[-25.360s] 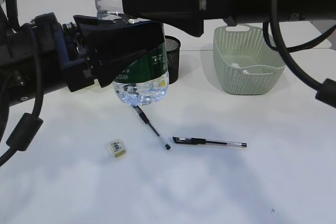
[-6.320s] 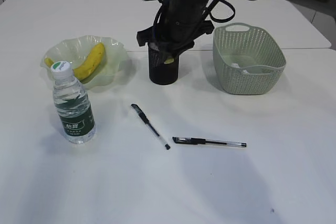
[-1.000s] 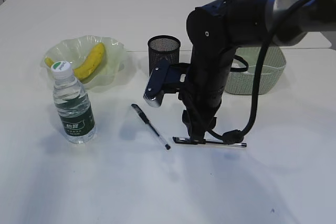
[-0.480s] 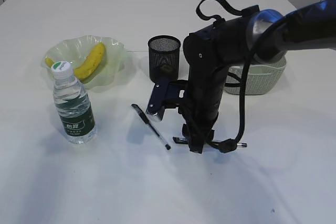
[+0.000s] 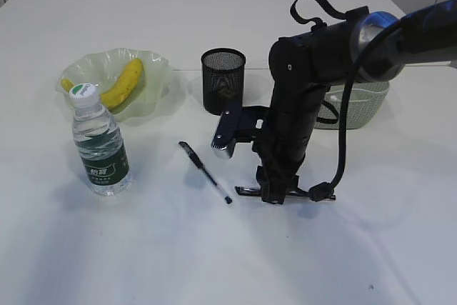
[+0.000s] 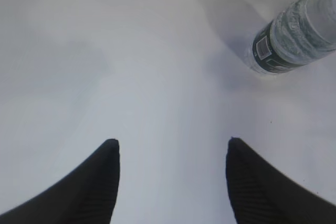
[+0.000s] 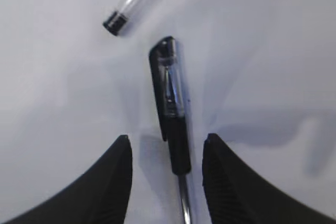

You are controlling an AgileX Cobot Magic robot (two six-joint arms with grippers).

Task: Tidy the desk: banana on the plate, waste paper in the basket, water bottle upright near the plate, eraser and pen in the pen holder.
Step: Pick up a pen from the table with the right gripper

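Note:
The banana (image 5: 123, 82) lies on the pale-green plate (image 5: 153, 69), and the water bottle (image 5: 99, 145) stands upright in front of it. One pen (image 5: 205, 171) lies slantwise on the desk (image 5: 143, 248). A second pen (image 5: 246, 191) lies under my right gripper (image 5: 275, 196). In the right wrist view this pen (image 7: 171, 98) runs between the open fingers of my right gripper (image 7: 167, 142), untouched by either. My left gripper (image 6: 172, 148) hangs open over bare desk, with the water bottle (image 6: 294, 32) ahead to the right. The pen holder (image 5: 223, 80) stands behind. The waste paper and eraser are hidden.
The sage-green basket (image 5: 360, 105) stands at the back right, mostly hidden behind my right arm. The clear end of the other pen (image 7: 134, 3) shows just ahead of the right fingers.
My right arm has shifted to the right and sunk lower over the second pen, with its fingers now on either side of it. The water bottle, held up in my left gripper before, now stands on the desk, and the eraser that lay on the desk is out of view.

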